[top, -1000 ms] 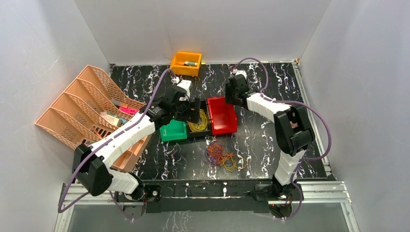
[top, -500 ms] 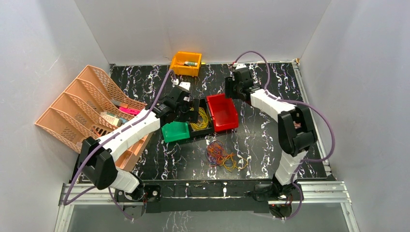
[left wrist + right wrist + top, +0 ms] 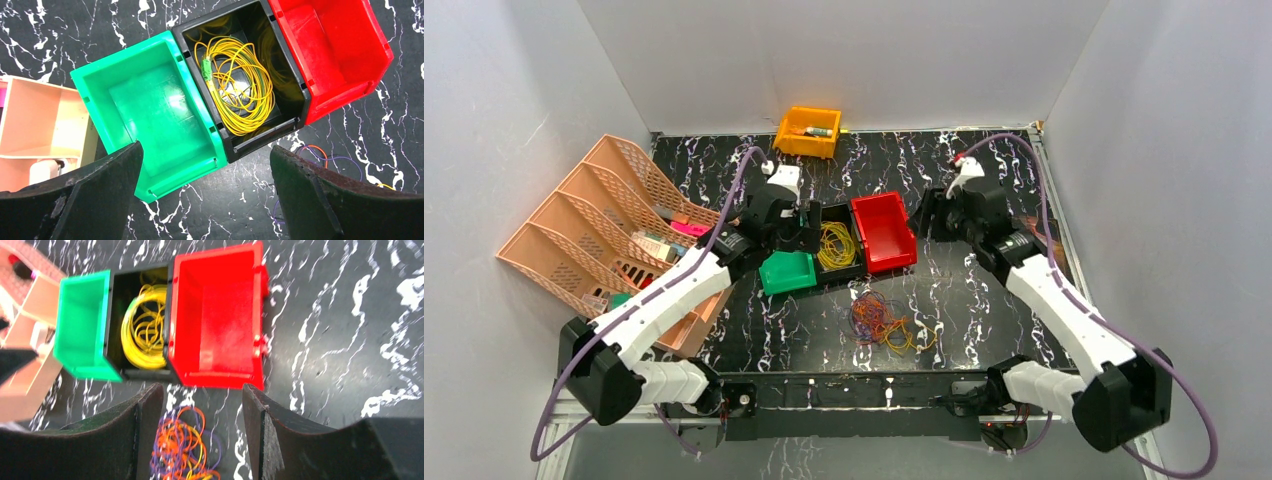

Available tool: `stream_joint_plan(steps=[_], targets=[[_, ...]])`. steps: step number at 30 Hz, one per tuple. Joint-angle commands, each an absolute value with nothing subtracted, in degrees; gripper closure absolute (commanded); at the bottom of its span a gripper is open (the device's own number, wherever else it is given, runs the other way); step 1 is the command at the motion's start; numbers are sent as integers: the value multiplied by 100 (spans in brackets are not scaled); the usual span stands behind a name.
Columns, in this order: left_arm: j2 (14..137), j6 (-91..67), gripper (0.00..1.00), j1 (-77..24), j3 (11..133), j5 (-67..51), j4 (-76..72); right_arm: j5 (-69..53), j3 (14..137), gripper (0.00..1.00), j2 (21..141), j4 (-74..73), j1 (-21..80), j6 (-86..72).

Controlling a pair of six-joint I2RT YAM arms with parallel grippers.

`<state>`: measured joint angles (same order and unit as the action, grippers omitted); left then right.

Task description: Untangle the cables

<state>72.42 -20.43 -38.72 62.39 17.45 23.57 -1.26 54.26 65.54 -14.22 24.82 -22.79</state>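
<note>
Since a second ago the right arm has risen beside the red bin, and the right gripper hangs with fingers spread and empty. Almost under that gap, just short of the bin, the orange and purple cables lie tangled on the table. Below the left gripper, also wide apart and empty, the yellow cable sits coiled in the black bin. The right gripper would best descend on one outer loop of a single colour, not the knot's middle.
</note>
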Motion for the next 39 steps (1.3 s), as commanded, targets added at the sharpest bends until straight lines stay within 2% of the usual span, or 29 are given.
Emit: stream_joint_plan(steps=[1, 5, 8, 11, 16, 24, 39], targets=[[6890, -1932, 2, -3827, 6268, 1874, 2472, -1219, 5073, 33, 5952, -2172, 2471, -2199], [6606, -2122, 2, -3823, 5915, 1692, 2099, -2000, 4886, 36, 5568, -2499, 2477, -2286], [6764, -2302, 2, -3823, 6024, 2070, 2323, -2169, 4691, 39, 5412, -2577, 2511, -2608], [7033, -2396, 2, -3823, 6269, 2188, 2584, -1801, 4260, 40, 5163, -2429, 2752, -2991], [6991, -2404, 2, -3823, 6128, 1772, 2180, -1280, 3539, 41, 4858, -2117, 3340, -3611], [7155, -2345, 2, -3823, 6121, 1701, 2082, -748, 3230, 47, 5133, -1476, 4322, -4090], [7382, -2206, 2, -3823, 6179, 1572, 2189, -861, 3120, 54, 5901, -1054, 4416, -4091]])
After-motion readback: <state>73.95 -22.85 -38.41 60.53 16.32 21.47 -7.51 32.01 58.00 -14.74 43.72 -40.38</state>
